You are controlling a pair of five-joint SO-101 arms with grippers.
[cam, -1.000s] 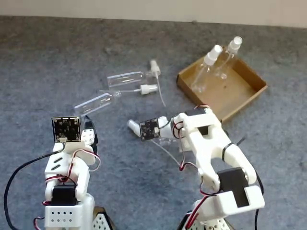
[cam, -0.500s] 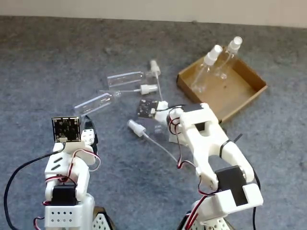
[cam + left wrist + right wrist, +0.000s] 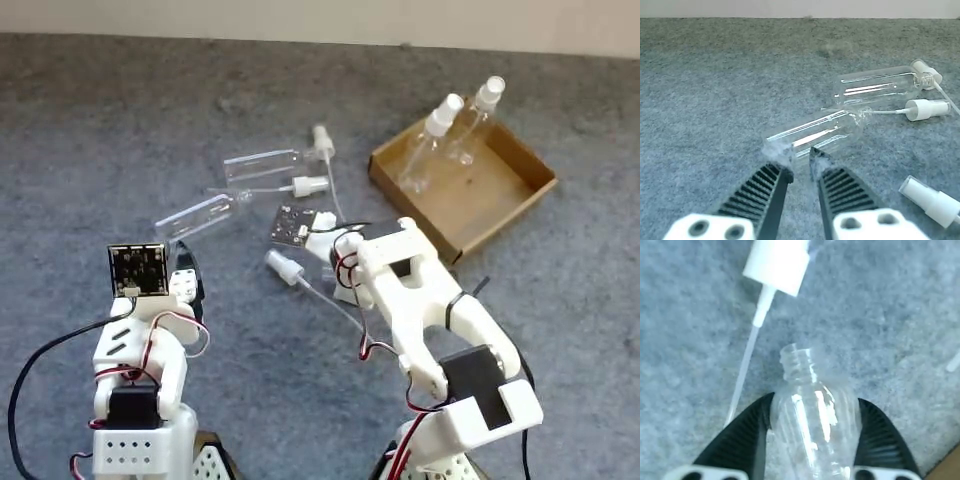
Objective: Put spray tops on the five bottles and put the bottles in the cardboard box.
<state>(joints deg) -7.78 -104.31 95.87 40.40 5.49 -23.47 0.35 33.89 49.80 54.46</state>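
My right gripper [image 3: 815, 402] is shut on a clear uncapped bottle [image 3: 812, 430], neck pointing forward. Just ahead of the neck lies a loose spray top [image 3: 777, 262] with its thin tube. In the high view this gripper [image 3: 335, 265] sits mid-table beside a spray top [image 3: 283, 266]. My left gripper [image 3: 797, 160] is narrowly open and holds nothing, just short of the base of an open bottle [image 3: 815, 131] lying flat. Behind it lie a second bottle [image 3: 875, 87] and another loose top [image 3: 925, 109]. The cardboard box [image 3: 520, 205] holds two capped bottles [image 3: 432, 140].
The box stands at the back right, close to the right arm's elbow. The bottles [image 3: 262, 163] and loose tops [image 3: 310, 186] are clustered between the two arms on grey carpet. Bare carpet extends to the far left and front.
The right arm has shifted slightly left, its gripper closing on the bottle. The left arm has stayed still.
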